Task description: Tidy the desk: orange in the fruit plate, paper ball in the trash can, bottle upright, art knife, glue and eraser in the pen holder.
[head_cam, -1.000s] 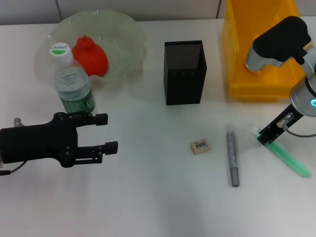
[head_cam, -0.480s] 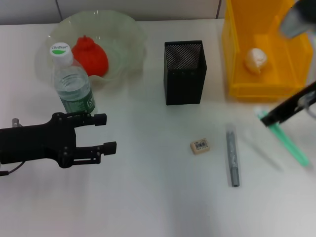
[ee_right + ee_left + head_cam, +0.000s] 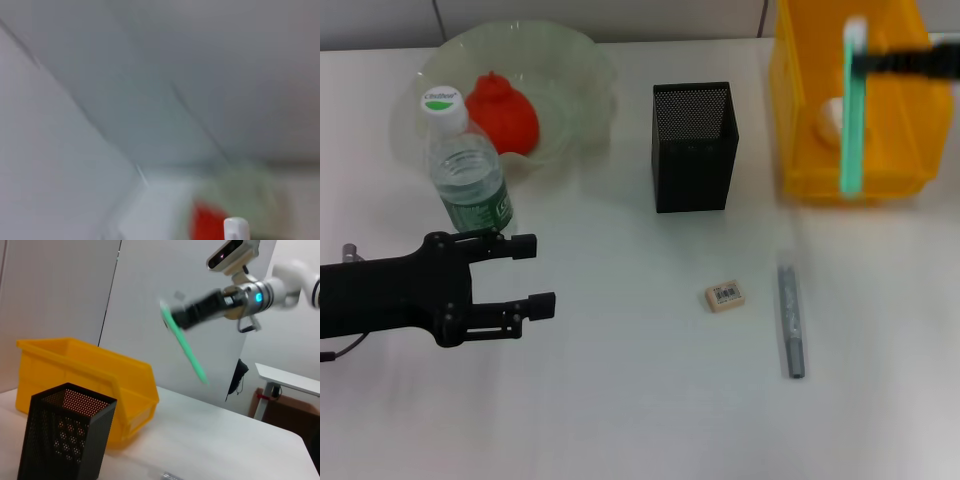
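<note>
Since a second ago your right gripper (image 3: 880,62), clenched on the glue (image 3: 853,110), had lifted it off the desk to hang at one o'clock over the trash can (image 3: 800,120); the pen holder (image 3: 693,147) comes next. Left gripper (image 3: 535,272) idled unclenched at eight o'clock.

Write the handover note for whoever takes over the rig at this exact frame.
Right gripper holds the glue in the air over the trash can. Left gripper is open, idle near the bottle.
Done: orange in the fruit plate, paper ball in the trash can, bottle upright.
Left: glue, eraser and art knife into the pen holder; the last two lie on the desk.
</note>
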Robot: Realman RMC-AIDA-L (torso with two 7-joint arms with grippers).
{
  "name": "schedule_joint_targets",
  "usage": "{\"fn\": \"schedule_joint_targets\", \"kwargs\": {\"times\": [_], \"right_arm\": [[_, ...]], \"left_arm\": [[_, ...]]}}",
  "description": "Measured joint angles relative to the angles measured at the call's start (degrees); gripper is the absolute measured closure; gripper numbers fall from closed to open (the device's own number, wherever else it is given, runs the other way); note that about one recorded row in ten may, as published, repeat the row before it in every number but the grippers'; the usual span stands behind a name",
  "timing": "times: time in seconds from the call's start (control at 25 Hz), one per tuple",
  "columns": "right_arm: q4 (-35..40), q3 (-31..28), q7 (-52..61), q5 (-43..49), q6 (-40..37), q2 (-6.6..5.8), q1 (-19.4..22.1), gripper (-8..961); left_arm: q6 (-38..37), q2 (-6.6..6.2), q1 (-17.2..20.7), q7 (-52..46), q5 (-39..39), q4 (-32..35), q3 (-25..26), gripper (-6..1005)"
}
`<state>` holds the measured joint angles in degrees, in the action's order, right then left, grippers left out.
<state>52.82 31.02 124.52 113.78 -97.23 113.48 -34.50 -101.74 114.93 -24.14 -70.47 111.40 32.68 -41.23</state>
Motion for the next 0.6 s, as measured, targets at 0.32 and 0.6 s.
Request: {"fn": "schedule_joint_targets", "kwargs": {"times": [0.32, 0.6], "right_arm": [[-24.15, -1.27, -36.26, -25.58, 13.79, 5.68, -1.04, 802], [-39.44, 2.63, -53.96, -32.31, 22.91, 5.9, -6.53, 800]], "left_arm": [[-0.05, 0.23, 0.22, 0.44, -0.05, -0.16, 0.06, 206], [0.0, 0.62, 0.43, 0.55, -0.07, 0.02, 0.62, 206]]}}
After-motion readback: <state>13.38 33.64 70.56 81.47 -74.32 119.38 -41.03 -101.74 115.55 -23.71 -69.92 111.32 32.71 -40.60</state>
